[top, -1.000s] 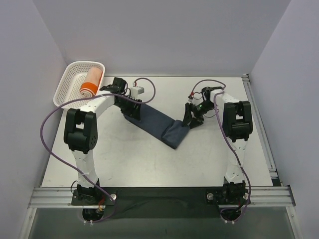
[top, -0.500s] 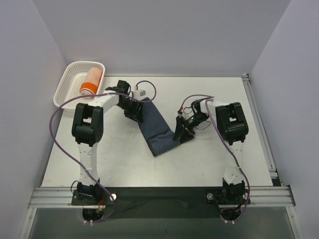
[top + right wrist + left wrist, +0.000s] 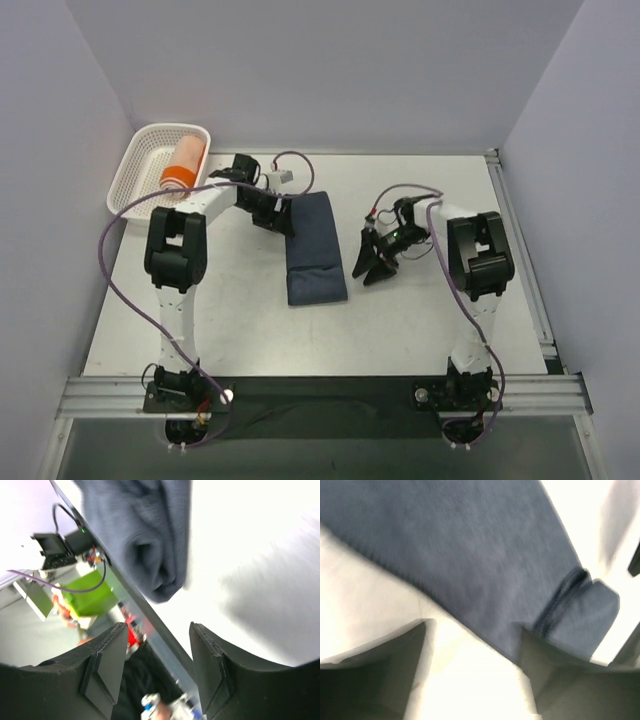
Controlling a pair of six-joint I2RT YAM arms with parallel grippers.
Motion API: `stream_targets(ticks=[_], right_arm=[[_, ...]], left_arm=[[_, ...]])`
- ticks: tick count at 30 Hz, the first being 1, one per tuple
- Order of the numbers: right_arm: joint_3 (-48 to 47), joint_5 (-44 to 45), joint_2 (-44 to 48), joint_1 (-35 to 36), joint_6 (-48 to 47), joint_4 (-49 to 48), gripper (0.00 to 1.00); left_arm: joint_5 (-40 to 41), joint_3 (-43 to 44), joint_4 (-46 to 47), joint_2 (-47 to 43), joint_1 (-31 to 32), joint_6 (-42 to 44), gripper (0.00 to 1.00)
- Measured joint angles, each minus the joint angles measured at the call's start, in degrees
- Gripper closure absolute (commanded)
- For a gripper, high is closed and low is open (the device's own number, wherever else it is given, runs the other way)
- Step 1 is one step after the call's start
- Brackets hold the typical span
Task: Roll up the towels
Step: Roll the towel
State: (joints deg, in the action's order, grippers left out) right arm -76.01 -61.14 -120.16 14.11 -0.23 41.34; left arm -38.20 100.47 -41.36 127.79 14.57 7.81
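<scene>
The navy-blue towel (image 3: pixel 314 250) lies flat on the table as a folded strip running from far to near. In the left wrist view this towel (image 3: pixel 470 545) fills the upper part. My left gripper (image 3: pixel 282 218) sits at its far left edge, open, with the towel's edge and bare table between its fingers (image 3: pixel 385 665). My right gripper (image 3: pixel 366 266) hovers just right of the towel, apart from it and open. From the right wrist, the towel's folded end (image 3: pixel 145 535) is beyond the empty jaws. The orange towel (image 3: pixel 183 165) lies rolled in the basket.
The white lattice basket (image 3: pixel 125 172) stands at the far left corner of the table. Purple cables loop off both arms. A metal rail (image 3: pixel 320 392) runs along the near edge. Plain walls close in the table on three sides.
The navy towel was stretched slantwise between both grippers; it now lies as a straight strip. The left gripper has opened and the right gripper has moved toward the near side.
</scene>
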Motion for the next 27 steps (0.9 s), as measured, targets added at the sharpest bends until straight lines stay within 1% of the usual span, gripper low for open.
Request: stream_targets(ticks=[2,4,6,10,12,15,17,19,22,23,27], right_arm=[[-0.6,0.5,3.1,-1.4,0.2,0.0,0.5],[-2.3,0.7,5.9,-1.3,1.5,-1.0,0.52],[-4.3,0.8,7.5,0.0,3.1,-2.7,0.55],[-7.2,0.8,8.0,4.4,6.5,-7.2,0.62],[-7.4,0.9,7.5,6.8,7.8,-8.4,0.65],[-7.7,1.2,5.2,10.0,9.0,-10.1,0.66],[-7.8,1.8,2.7,11.8,9.4,-11.2,0.67],[-8.1,2.2,-0.7,13.0,9.8,-11.9,0.69],[-8.2,3.1,-6.3,13.3,11.0,-12.9,0.7],[-8.2,1.8,-7.4,13.2,11.9,-12.9,0.71],[-8.2,0.9,-7.9,12.6,13.6,-13.0,0.73]], left_arm=[[-0.1,-6.3,2.3,-6.1,-1.2,0.5,0.03],[-0.1,-13.2,5.2,-14.4,-2.6,0.9,0.03],[-0.1,-18.6,8.0,-22.9,-3.6,1.7,0.03],[-0.7,-26.3,14.4,-37.4,-3.7,3.1,0.03],[-1.6,-29.1,15.1,-41.7,-3.4,4.7,0.03],[-1.2,-34.2,15.1,-46.1,-1.6,9.5,0.03],[0.4,-38.3,14.5,-48.4,1.0,13.2,0.03],[3.3,-41.7,14.4,-49.9,4.8,17.0,0.05],[9.5,-45.7,15.3,-50.7,13.2,22.0,0.09],[11.4,-46.7,15.7,-50.8,16.1,23.3,0.1],[17.5,-49.0,17.7,-50.7,26.1,27.9,0.12]])
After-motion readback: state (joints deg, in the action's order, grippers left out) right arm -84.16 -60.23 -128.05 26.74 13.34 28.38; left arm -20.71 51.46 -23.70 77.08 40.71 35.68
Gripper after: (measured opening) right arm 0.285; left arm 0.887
